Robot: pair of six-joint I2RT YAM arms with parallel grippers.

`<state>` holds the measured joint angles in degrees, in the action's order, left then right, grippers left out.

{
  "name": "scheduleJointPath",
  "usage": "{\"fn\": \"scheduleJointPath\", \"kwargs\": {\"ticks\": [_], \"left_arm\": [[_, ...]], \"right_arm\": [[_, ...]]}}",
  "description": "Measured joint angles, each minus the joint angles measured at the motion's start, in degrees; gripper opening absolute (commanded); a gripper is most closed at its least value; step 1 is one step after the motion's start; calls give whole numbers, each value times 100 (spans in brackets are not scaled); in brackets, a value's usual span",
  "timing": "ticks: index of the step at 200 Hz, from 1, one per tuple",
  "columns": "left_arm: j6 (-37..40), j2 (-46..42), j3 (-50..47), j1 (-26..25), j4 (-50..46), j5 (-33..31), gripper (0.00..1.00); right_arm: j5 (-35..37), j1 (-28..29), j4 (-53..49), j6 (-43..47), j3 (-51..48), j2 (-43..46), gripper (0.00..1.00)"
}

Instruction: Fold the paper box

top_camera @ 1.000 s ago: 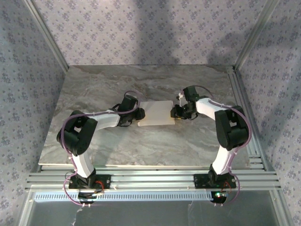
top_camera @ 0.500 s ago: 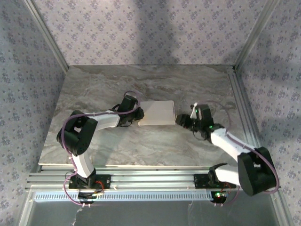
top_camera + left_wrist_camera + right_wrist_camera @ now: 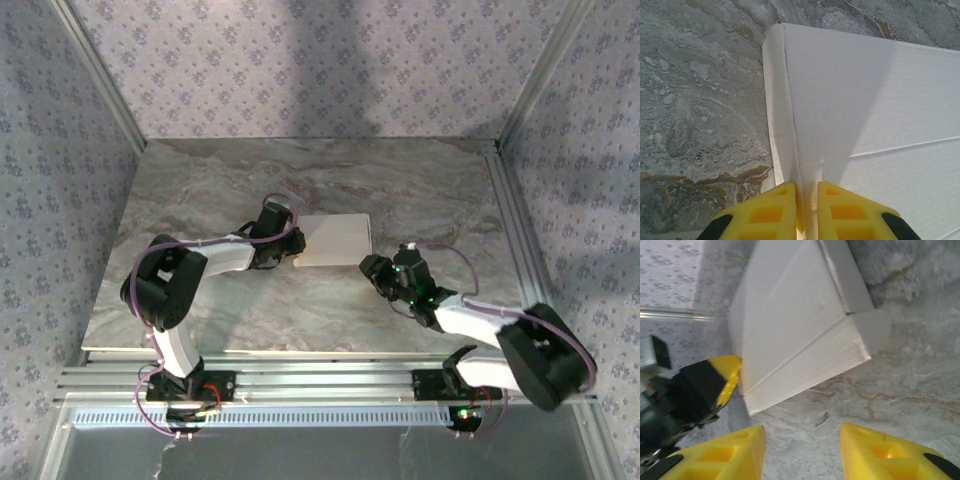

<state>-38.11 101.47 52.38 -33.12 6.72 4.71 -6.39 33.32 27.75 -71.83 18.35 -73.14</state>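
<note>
The white box (image 3: 335, 240) lies flat at mid-desk (image 3: 200, 190). The left claw (image 3: 807, 210) pinches the flap (image 3: 782, 125) on its left edge. The right claw (image 3: 802, 435), fingers spread and empty, hovers just off its near right corner.

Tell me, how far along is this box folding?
Mostly done, it seems: the paper box lies on the table as a closed flat shape. In hand: the left fingers pinch its side flap; the right fingers are open, off the box. Remaining: a rounded tab sticks out at one corner, probably to be tucked.
</note>
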Motion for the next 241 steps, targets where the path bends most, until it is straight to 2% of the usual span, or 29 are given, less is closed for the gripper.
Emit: {"fn": "scheduleJointPath", "kwargs": {"ticks": [52, 71, 118, 141, 150, 179, 210, 241], "left_arm": [[-42, -13, -31, -26, 22, 2, 13], [-57, -13, -37, -31, 44, 9, 12], [-61, -22, -48, -33, 44, 44, 12], [-87, -59, -87, -31, 46, 42, 13], [-116, -90, -125, -31, 57, 42, 17], [-243, -297, -361, -33, 83, 46, 38], [-444, -809, -778, -39, 9, 42, 51], [-767, -1432, -1117, 105, 144, 105, 59]], "right_arm": [[24, 199, 870, -573, 219, -1034, 42], [26, 181, 1217, -684, 332, -1403, 36], [17, 81, 1910, -992, 492, -2225, 31], [68, 72, 2153, -1108, 511, -2363, 21], [114, 68, 2227, -1165, 520, -2376, 16], [234, 68, 2398, -1305, 551, -2376, 0], [315, 66, 2098, -1436, 634, -2203, 0], [363, 28, 1665, -1480, 745, -1799, 0]]}}
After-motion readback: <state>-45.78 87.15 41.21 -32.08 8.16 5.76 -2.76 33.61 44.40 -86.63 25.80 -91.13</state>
